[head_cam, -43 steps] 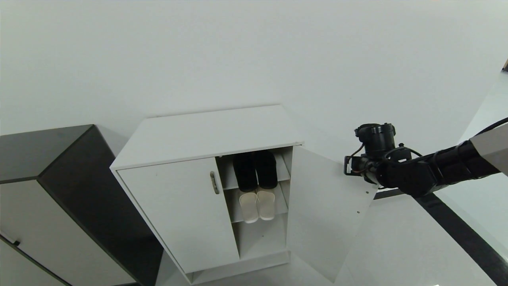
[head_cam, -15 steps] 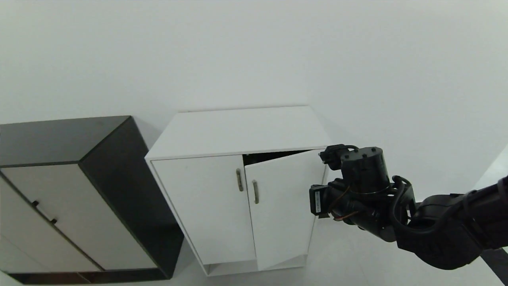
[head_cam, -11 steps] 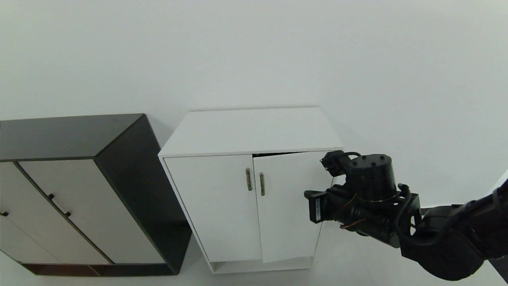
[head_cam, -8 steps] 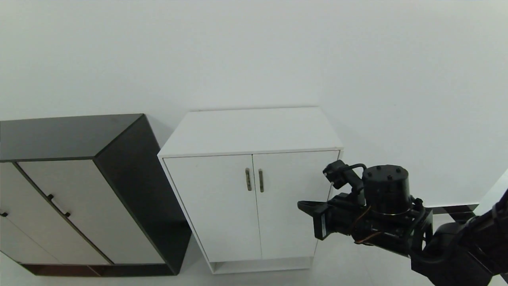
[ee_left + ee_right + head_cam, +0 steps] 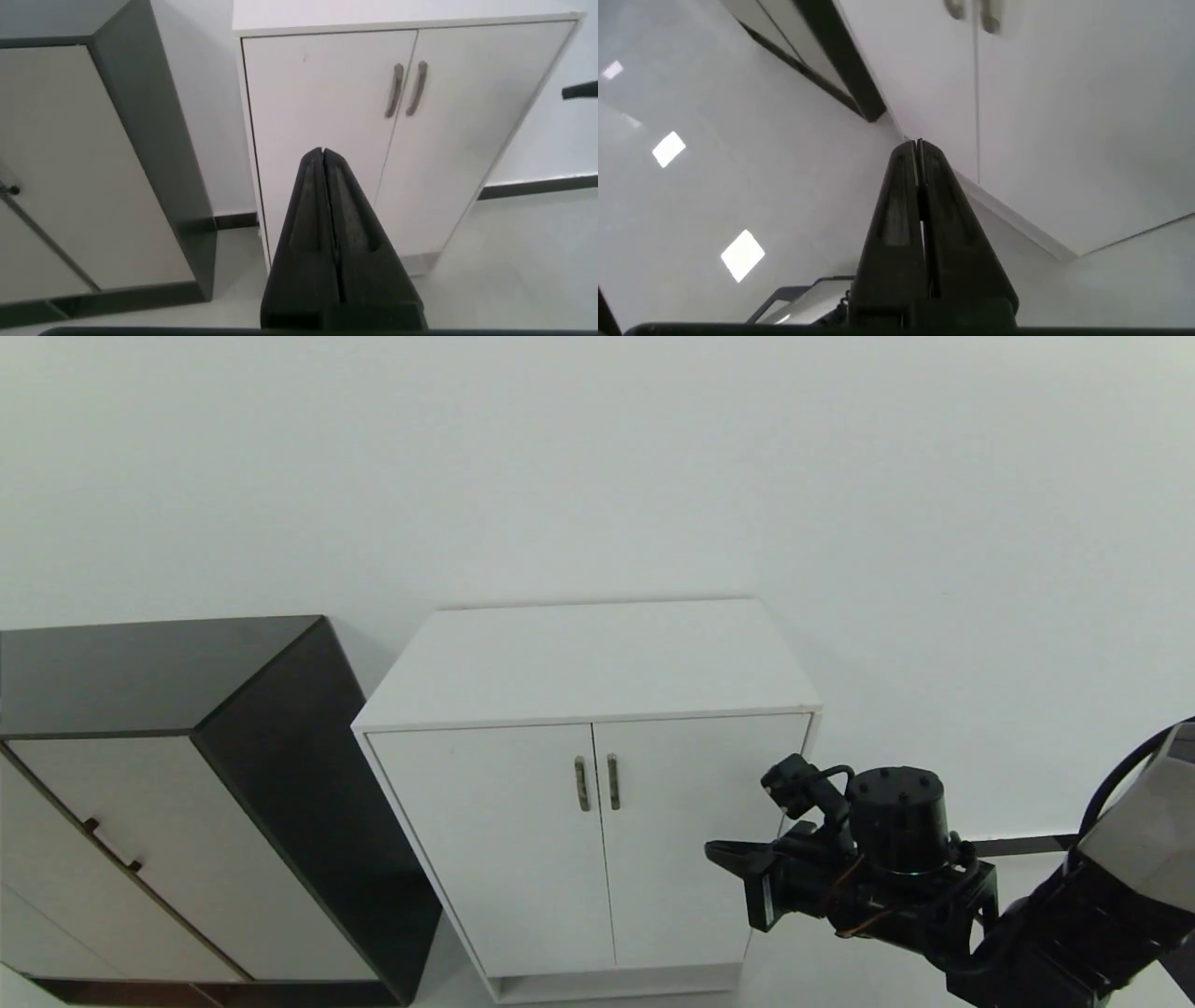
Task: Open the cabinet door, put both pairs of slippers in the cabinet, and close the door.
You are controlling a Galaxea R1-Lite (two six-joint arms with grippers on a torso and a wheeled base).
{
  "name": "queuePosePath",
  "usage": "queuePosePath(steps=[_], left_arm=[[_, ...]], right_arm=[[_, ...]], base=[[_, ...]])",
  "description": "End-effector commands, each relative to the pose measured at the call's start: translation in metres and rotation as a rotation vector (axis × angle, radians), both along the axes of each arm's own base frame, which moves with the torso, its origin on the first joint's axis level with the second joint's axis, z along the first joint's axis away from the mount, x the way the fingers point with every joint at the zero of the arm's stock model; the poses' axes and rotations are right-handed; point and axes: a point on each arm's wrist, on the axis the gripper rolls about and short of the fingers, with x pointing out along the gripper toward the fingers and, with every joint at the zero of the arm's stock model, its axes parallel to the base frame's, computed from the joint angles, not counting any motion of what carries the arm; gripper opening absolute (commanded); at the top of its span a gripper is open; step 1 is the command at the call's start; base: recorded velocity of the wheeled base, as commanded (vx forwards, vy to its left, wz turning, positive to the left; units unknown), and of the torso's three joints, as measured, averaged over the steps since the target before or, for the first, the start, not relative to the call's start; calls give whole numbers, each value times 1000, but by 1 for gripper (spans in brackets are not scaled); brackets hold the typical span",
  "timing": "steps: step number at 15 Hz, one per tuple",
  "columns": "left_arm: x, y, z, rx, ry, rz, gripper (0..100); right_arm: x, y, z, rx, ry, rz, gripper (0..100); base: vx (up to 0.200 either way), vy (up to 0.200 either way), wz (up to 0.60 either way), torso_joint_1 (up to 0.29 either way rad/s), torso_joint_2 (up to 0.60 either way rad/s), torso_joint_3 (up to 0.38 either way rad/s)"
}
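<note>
1. Against the far wall, the white cabinet is standing on a pale, glossy floor. I am looking at a boxy body with smooth, matte panels and a flat top.
2. Both flat doors are sitting shut and flush, the left door meeting the right door at a thin middle seam.
3. A slim, upright metal bar is flanking that seam on each side: the left handle and the right handle.
4. With the doors shut, the cabinet's inside is lying hidden from me.
5. My right gripper is hanging near the lower part of the right door, pointing left. Its tapered black fingers are pressing together on nothing.
6. My left gripper is pointing at the left door from well apart, likewise clenched and grasping nothing.
7. Just left of the white cabinet, a dark cabinet with pale door panels is standing.
</note>
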Motion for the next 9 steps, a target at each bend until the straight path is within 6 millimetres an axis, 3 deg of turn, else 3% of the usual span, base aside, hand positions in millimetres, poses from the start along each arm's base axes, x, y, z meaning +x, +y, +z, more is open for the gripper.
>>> queuePosePath(steps=[1, 3, 9], left_arm=[[0, 0, 0, 1, 0, 1, 0], [0, 0, 0, 1, 0, 1, 0], [0, 0, 0, -1, -1, 2, 0]], right_arm=[[5, 4, -12, -15, 21, 2, 0], [12, 9, -15, -8, 11, 1, 0], [34, 21, -24, 5, -7, -15, 0]], base=[[200, 0, 0, 17, -2, 7], [200, 0, 0, 2, 2, 5], [0, 0, 0, 0, 0, 0]])
